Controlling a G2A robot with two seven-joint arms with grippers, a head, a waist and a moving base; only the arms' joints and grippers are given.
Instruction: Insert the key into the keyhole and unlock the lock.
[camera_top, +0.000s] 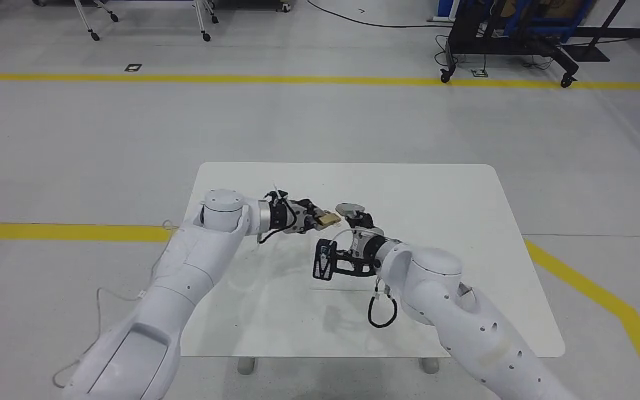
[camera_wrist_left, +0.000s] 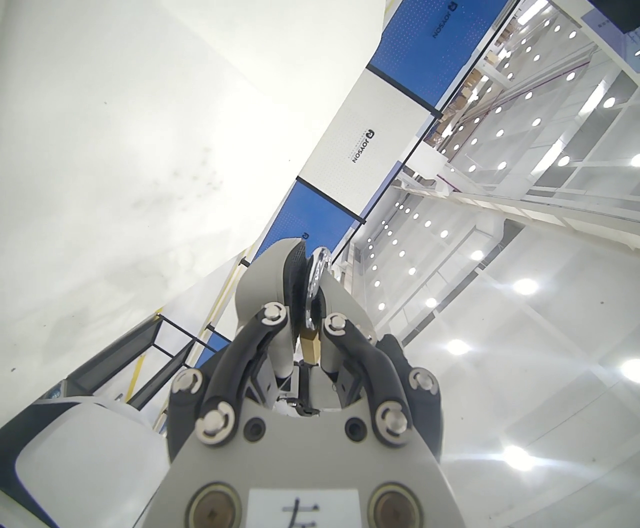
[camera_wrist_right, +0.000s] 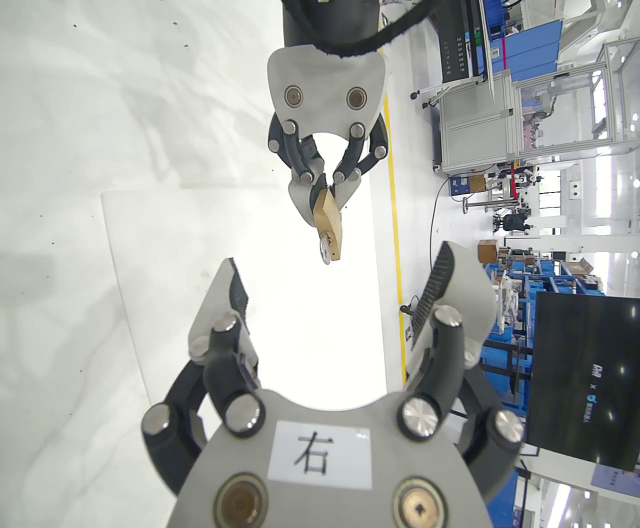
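Lock (camera_wrist_right: 330, 220) clamped in left gripper (camera_wrist_right: 325, 192), key (camera_wrist_right: 325, 248) looks inserted; right gripper (camera_wrist_right: 339, 265) wide, empty, facing it; next: pinch key head, turn

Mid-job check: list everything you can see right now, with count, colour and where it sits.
brass-coloured metal padlock: one, gold-toned, held in the air above the table, clamped in the left tool.
small silver metal key: one, silver, at the padlock's free end, apparently seated in the keyhole; neither tool touches it.
white rectangular table: one, white, beneath both arms.
yellow floor lines: two, yellow, one beyond the table, one passing under it.
black wheeled frame: one, black, on the floor beyond the table's far right corner.
left tool: one, grey with black links, shut on the padlock.
right tool: one, grey with black links, open and empty, facing the key end, apart from it.
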